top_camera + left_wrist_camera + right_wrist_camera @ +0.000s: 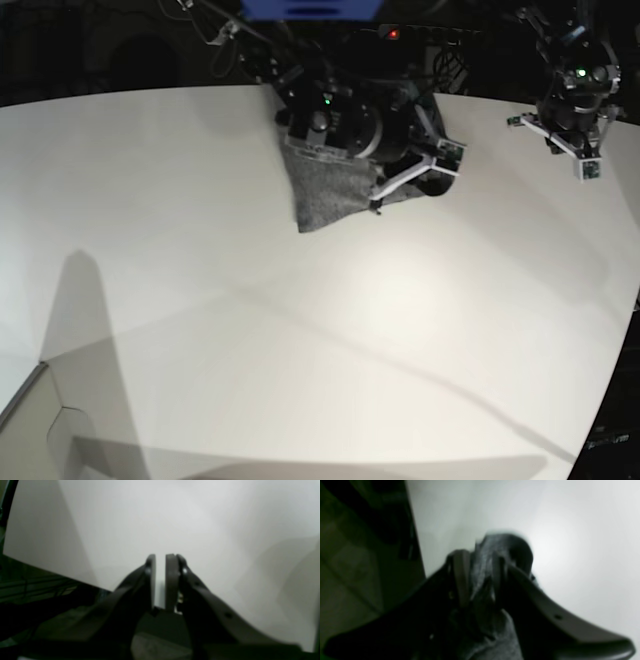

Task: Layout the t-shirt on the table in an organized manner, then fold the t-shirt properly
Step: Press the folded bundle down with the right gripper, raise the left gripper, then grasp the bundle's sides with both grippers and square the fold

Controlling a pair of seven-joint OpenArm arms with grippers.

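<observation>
A grey shirt lies bunched at the table's twelve o'clock, neither spread nor folded. The right gripper has cloth between its jaws. The left gripper, at two o'clock, is nearly closed and empty.

T-shirt: heathered dark grey, plain, no print; same mottled grey seen on fabric between right end effector fingers. Surface: smooth white, crossed by grey shadows. Both end effectors, left included: dark grey-black. Green indicator lights shown on arms.
</observation>
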